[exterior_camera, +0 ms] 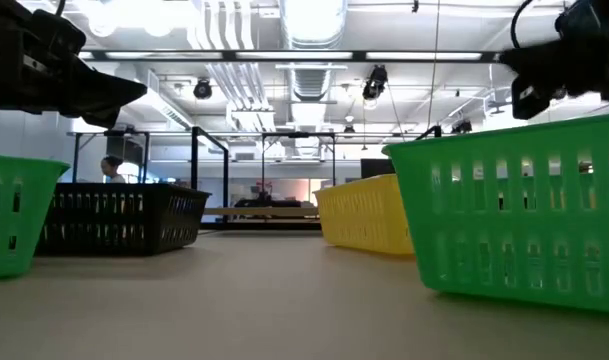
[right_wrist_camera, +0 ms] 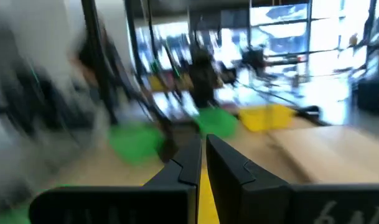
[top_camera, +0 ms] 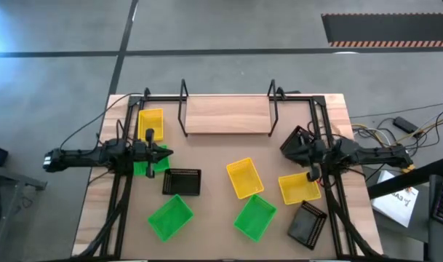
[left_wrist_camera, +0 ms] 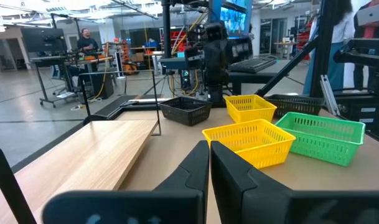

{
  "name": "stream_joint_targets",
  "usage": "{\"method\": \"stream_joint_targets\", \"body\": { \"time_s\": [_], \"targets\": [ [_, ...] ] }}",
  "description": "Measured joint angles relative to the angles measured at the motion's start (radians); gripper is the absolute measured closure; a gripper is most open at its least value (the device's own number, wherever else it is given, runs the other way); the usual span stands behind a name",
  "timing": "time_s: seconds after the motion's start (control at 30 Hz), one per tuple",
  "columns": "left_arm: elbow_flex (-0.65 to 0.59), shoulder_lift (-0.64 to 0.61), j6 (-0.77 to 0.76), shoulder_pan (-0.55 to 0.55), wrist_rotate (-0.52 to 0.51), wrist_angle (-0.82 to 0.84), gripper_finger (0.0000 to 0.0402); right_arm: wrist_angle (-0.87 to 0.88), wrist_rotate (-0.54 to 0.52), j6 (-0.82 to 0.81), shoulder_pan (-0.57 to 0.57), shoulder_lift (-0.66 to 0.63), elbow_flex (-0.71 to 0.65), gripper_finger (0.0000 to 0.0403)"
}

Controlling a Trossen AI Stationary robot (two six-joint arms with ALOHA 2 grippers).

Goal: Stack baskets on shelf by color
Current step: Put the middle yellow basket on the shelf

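The shelf (top_camera: pixel 227 114) was found at the far middle of the surface (top_camera: pixel 206 211), its wooden board bare and its black wire frames standing at both ends. No basket was seen on it. The baskets were observed scattered over the surface in front of and beside the shelf. One yellow basket (top_camera: pixel 150 124) was noted at the far left, just beside the shelf's left frame. A green basket (top_camera: pixel 142 167) was largely hidden beneath the left arm, and a black basket (top_camera: pixel 182 182) lay just to its right. A second green basket (top_camera: pixel 169 217) was recorded at the near left. In the middle, a yellow basket (top_camera: pixel 244 177) lay tilted, with a third green basket (top_camera: pixel 254 217) just in front of it. On the right, a yellow basket (top_camera: pixel 299 188) was seen under the right arm, a black basket (top_camera: pixel 308 223) in front of it, and another black basket (top_camera: pixel 297 143) near the shelf's right frame. The left gripper (top_camera: pixel 160 152) was held above the surface over the left green basket; its jaws were seen pressed together on nothing in the left wrist view. The right gripper (top_camera: pixel 313 173) was positioned over the black basket near the shelf's right frame, its jaws likewise drawn nearly together and empty.
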State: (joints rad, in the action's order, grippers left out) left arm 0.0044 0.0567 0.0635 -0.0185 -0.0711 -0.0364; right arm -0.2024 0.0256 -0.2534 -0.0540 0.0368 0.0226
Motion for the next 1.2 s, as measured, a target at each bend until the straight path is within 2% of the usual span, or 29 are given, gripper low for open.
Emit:
{"method": "stream_joint_targets", "body": {
  "time_s": [0.07,0.13,0.23,0.37,0.53,0.7,0.87,1.07,1.2],
  "targets": [
    [0.000,0.000,0.000,0.000,0.000,0.000,0.0402,-0.131,-0.025,-0.266,0.000,0.000,0.000,0.0385],
    [0.000,0.000,0.000,0.000,-0.001,0.000,0.0402,-0.252,-0.105,-0.494,0.000,0.001,0.000,0.0385],
    [0.000,0.000,0.000,0.000,-0.003,0.000,0.0402,-0.366,-0.307,-0.666,0.000,0.001,0.000,0.0385],
    [0.000,0.000,0.000,0.000,-0.003,0.000,0.0402,-0.452,-0.531,-0.753,0.000,-0.001,0.000,0.0385],
    [0.000,0.000,0.000,0.000,-0.005,0.000,0.0402,-0.467,-0.731,-0.757,0.000,-0.003,0.000,0.0385],
    [0.000,0.000,0.000,0.000,-0.007,0.000,0.0402,-0.465,-0.761,-0.776,0.000,0.008,0.000,0.0385],
    [0.000,0.000,0.000,0.000,-0.007,0.000,0.0402,-0.409,-0.643,-0.797,0.000,0.109,0.049,0.0385],
    [0.000,0.000,0.000,0.000,-0.006,0.000,0.0402,-0.185,-0.559,-0.649,0.000,0.395,0.300,0.0385],
    [0.000,0.000,0.000,0.000,-0.006,0.000,0.0402,0.091,-0.395,-0.554,0.000,0.577,0.521,0.0385]
  ]
}}
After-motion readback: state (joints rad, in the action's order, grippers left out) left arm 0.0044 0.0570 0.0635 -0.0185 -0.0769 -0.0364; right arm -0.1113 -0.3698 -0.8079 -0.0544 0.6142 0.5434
